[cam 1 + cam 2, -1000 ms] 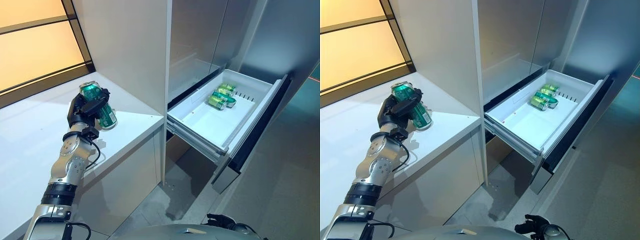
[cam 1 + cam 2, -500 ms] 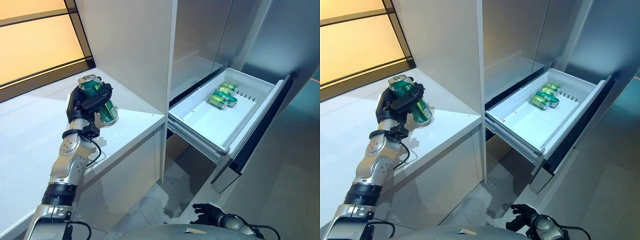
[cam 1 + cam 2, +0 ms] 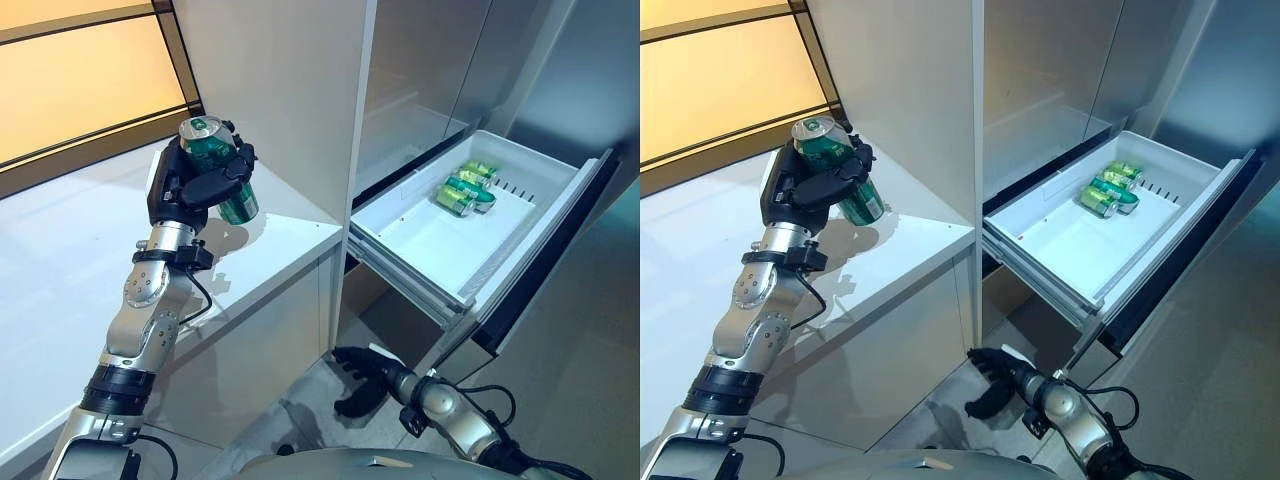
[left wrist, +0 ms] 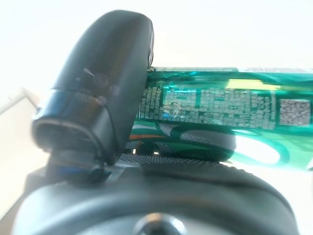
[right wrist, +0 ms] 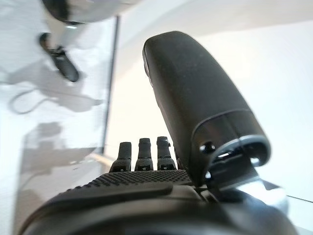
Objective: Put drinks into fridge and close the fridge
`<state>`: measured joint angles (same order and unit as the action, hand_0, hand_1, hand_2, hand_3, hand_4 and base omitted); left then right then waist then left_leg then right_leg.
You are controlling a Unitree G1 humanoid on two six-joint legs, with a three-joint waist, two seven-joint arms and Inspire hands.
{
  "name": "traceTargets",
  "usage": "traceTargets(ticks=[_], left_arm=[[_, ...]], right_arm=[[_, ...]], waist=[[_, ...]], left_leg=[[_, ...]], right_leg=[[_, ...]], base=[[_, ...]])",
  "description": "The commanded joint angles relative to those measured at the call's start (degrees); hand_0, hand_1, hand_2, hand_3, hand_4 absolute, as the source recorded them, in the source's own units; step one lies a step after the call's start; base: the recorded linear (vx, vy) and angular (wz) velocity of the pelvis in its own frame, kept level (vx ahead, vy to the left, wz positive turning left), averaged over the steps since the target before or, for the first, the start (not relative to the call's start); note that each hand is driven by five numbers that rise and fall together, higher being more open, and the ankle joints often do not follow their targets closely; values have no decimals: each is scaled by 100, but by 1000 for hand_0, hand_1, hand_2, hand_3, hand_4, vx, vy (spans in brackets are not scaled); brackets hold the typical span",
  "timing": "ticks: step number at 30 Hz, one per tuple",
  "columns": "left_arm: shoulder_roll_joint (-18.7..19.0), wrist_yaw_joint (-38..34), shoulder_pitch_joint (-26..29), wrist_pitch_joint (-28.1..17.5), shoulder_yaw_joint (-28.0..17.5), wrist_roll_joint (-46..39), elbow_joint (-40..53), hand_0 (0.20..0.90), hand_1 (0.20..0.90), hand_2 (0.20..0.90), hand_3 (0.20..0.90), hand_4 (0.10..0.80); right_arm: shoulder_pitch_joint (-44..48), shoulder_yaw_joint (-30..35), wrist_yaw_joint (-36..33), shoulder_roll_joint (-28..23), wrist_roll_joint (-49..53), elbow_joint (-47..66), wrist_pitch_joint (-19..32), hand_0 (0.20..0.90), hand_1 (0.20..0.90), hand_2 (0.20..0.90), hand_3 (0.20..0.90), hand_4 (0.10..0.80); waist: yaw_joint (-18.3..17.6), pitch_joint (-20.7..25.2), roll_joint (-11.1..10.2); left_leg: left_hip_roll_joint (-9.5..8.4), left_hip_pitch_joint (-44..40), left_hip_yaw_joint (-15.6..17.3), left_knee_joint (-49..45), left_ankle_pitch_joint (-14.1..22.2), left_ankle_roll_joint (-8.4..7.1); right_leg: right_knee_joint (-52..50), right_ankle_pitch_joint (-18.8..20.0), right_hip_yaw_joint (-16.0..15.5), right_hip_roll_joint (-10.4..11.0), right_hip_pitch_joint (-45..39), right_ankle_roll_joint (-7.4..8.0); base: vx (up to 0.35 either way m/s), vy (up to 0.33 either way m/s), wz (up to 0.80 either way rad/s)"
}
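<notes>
Left hand (image 3: pixel 185 190) clasps a green drink can (image 3: pixel 218 165), tilted, above the white surface (image 3: pixel 70 260); we judge the open fridge drawer (image 3: pixel 440 240), already holding cans (image 3: pixel 465 192), lies well to its right. Right hand (image 3: pixel 360 375) hangs low, fingers relaxed.

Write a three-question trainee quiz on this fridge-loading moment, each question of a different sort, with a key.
1. True or false: the left hand holds a green can above the white counter.
2. Where do the other green cans lie? A) at the far end of the open drawer; B) on the floor; C) on the counter.
3. Fill in: the right hand hangs low, below the drawer, and holds ____.

Key: 1 true; 2 A; 3 nothing.
</notes>
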<state>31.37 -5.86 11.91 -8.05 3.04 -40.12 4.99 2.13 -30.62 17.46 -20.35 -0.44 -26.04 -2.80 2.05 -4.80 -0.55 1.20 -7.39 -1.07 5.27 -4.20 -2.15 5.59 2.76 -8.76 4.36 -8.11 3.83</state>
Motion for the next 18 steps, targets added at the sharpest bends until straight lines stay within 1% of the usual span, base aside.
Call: traceTargets(ticks=[1,4,5,7,10,16,17,18], left_arm=[[338,274,1509,-1114,149,186,776,300,300,300,200,100],[290,460,1456,-1184,215,118,818,300,300,300,200,100],[261,554,1428,-1184,242,92,900,300,300,300,200,100],[258,551,1417,-1151,261,108,994,300,300,300,200,100],[239,643,1403,-1194,292,87,1060,300,300,300,200,100],[155,769,1349,-1216,344,103,1228,300,300,300,200,100],[137,815,1330,-1242,348,104,1272,300,300,300,200,100],[151,937,1237,-1303,262,71,1273,300,300,300,200,100]], right_arm=[[839,-63,645,-78,811,893,455,900,900,900,900,800],[1103,-37,1117,-53,1377,1326,287,900,900,900,900,800],[1279,-18,1454,-52,1654,1558,183,900,900,900,900,800],[1413,-46,1740,-63,1809,1745,217,900,900,900,900,800],[1720,-72,2048,-141,2064,2189,184,900,900,900,900,800],[2114,-168,2191,-189,2400,2979,209,900,900,900,900,800],[2168,-168,2147,-191,2554,3146,223,900,900,900,900,800],[1990,12,2473,-378,2686,3232,513,900,900,900,900,800]], waist=[[45,280,52],[80,266,36],[101,271,23],[126,276,10],[156,287,-17],[181,309,-60],[181,309,-69],[160,323,-72]], left_leg=[[-388,-20,-406,-27,670,111],[-386,-23,-399,-27,652,120],[-388,-18,-397,-27,641,124],[-390,-15,-393,-27,633,125],[-390,-21,-376,-27,622,133],[-389,-27,-357,-27,622,147],[-398,9,-352,-27,567,156],[-398,24,-341,-27,571,159]], right_leg=[[-82,-469,-66,-197,-125,33],[-84,-459,-83,-198,-135,26],[-82,-452,-88,-198,-135,24],[-78,-445,-94,-198,-137,25],[-74,-432,-107,-190,-142,29],[-70,-409,-83,-191,-133,35],[-70,-358,-81,-184,-95,32],[-76,-355,-68,-187,-71,37]], base=[[-29,8,6],[-15,5,3],[0,0,0],[0,0,0],[0,0,0],[-6,1,0],[-41,11,0],[-62,10,-1]])
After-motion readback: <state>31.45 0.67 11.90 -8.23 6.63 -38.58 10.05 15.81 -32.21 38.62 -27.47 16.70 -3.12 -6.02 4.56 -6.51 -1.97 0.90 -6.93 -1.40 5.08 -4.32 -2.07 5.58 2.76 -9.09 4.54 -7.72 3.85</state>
